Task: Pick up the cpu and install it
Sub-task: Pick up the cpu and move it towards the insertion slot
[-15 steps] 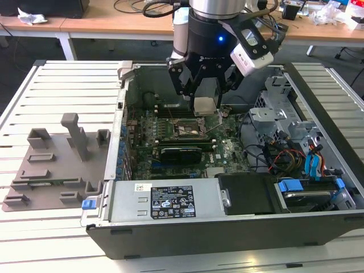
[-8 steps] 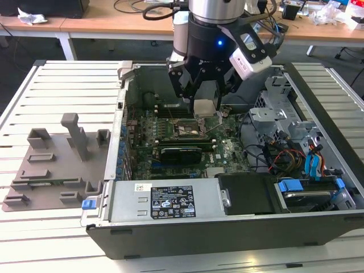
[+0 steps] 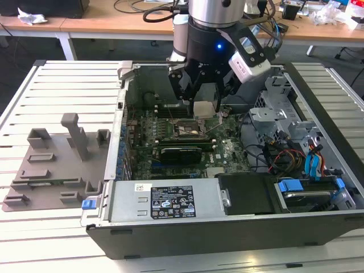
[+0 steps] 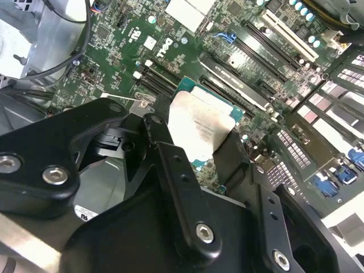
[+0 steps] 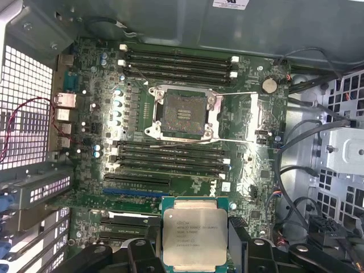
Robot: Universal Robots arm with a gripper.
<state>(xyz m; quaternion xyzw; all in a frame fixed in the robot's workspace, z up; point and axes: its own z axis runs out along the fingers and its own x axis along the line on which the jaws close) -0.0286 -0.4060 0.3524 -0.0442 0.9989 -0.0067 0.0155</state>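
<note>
The cpu [image 5: 194,236], silver top up and held flat, hangs pinched at two opposite edges between the black fingers [image 4: 170,170] of the robot's claw [image 3: 205,107]. It sits above the green motherboard [image 3: 227,153] inside an open computer case [image 3: 170,233] and is not yet seated. In the first wrist view the socket [image 5: 185,114] lies bare, its metal frame thrown back and its thin wire levers sprung loose. A bank of memory slots [image 5: 170,162] lies between socket and chip in that view.

The edge grip appears chosen to keep the chip's underside clear of the fingers. The level carry looks meant to let it meet the socket squarely.

A long black card [image 3: 179,152] sits in its slot on the near side of the socket. Drive bays and a tangle of coloured cables [image 3: 296,151] fill the case toward the exterior view's right.

The arm comes straight down from above, its silver-and-black wrist upright over the middle of the case and the claw pointing down at the board. A blue light glows on the wrist housing, and a white camera box [image 3: 249,61] juts from its side.

The case lies on its side on a white slatted worktop [image 3: 62,85] with the panel off, which gives the arm its way in. A grey moulded fixture [image 3: 51,165] rests on the slats at the exterior view's left of the case.
</note>
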